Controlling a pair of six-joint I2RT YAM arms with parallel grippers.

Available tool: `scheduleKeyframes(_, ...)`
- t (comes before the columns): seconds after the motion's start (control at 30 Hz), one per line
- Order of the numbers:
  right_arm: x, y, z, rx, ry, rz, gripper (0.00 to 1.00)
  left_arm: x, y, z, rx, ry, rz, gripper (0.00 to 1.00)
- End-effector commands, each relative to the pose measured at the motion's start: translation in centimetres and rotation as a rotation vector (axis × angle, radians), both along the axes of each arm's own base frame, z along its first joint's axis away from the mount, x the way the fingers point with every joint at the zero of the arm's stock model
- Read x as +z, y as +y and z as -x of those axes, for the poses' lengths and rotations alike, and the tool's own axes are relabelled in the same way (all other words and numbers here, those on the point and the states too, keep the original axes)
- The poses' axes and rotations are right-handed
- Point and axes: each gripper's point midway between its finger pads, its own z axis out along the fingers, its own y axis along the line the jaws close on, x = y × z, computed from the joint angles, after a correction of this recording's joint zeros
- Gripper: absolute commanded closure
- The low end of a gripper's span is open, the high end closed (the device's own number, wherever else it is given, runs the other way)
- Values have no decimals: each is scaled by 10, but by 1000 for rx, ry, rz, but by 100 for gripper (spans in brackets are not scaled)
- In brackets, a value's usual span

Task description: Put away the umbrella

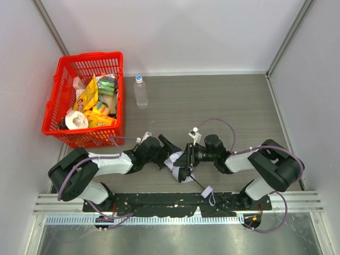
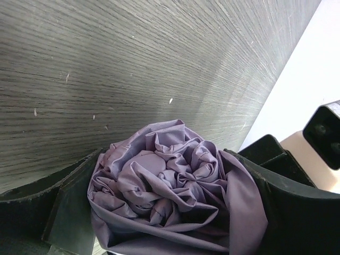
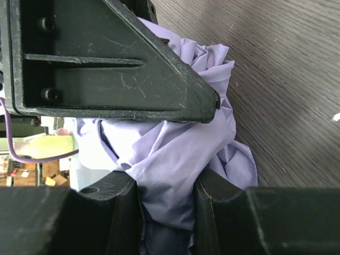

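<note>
You get bright, even light from overhead in the top view. The table [image 1: 212, 106] shows only soft, short shadows under the arms, the white walls run close to washed out, and the metal strip [image 1: 175, 239] at the near edge carries a dull sheen.

In the left wrist view the umbrella [image 2: 170, 180] fabric is sharp with deeply shaded folds, while the wall [image 2: 313, 64] behind burns out to plain white and the tabletop grain gleams.

In the right wrist view the fabric glares pale at the left. The gripper finger [image 3: 106, 58] near the lens stays dark yet crisp, and the background at the left edge is blurred.
</note>
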Motion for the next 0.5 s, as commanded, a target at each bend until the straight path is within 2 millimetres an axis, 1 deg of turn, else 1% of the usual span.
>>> scheduleKeyframes(0.0,69,25,-20,6,-117,-243,99,-7,-2,10,-17,16,2,16)
scheduleKeyframes(0.07,83,29,-19,9,-134,-293,99,-6,-6,7,-11,1,33,27)
scheduleKeyframes(0.1,85,31,-17,14,-137,-295,99,-6,-7,6,-3,1,49,34)
scheduleKeyframes(0.17,91,34,-11,32,-147,-291,99,5,-13,1,5,-35,113,48)
scheduleKeyframes(0.2,93,36,-10,40,-157,-289,99,9,-15,1,7,-47,136,57)
scheduleKeyframes(0.27,94,36,-6,49,-145,-277,99,19,-14,-4,21,-86,156,80)
scheduleKeyframes(0.3,91,33,-5,36,-121,-248,99,23,-12,-8,29,-109,150,90)
scheduleKeyframes(0.33,88,32,-8,27,-134,-218,96,31,-11,-11,35,-138,149,94)
scheduleKeyframes(0.37,74,25,-9,-7,-91,-133,90,40,-10,-13,33,-179,143,100)
scheduleKeyframes(0.4,74,23,-12,-23,-101,-93,71,47,-7,-18,44,-212,123,100)
scheduleKeyframes(0.43,65,13,-17,-86,-72,-12,60,57,-4,-22,50,-248,109,100)
scheduleKeyframes(0.47,68,9,-20,-105,-81,25,46,64,-1,-25,45,-286,86,100)
